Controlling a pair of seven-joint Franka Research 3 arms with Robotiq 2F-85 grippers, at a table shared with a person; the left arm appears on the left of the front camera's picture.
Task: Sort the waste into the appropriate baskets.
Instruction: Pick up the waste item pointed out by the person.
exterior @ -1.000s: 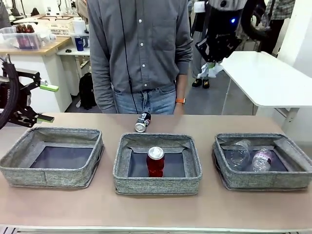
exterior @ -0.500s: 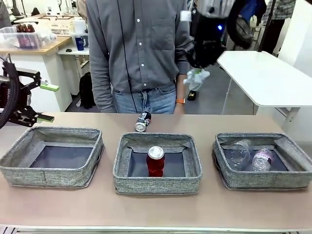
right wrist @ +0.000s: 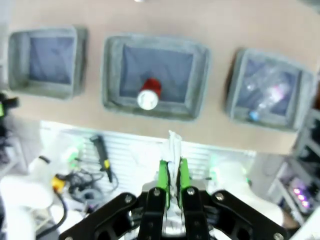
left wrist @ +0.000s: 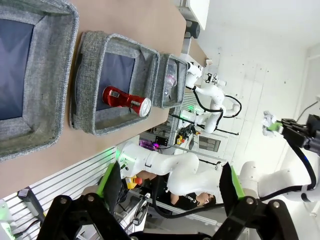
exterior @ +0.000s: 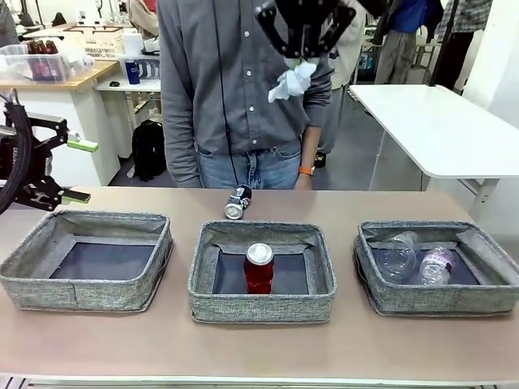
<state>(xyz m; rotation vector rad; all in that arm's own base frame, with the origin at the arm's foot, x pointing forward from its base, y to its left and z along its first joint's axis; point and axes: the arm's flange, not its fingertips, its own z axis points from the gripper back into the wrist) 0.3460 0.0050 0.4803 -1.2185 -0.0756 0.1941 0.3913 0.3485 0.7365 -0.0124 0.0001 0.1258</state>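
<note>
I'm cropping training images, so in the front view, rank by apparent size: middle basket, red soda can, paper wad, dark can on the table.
1. middle basket
2-3. red soda can and crumpled white paper wad: alike; the wad hangs high, depth unclear
4. crushed dark can

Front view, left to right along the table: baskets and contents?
Left basket, bare → middle basket, red soda can → right basket, clear plastic cup then clear plastic bottle.

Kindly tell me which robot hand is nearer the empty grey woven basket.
Left: the left hand hovers close beside that basket; the right hand hangs high above mid-table.
</note>
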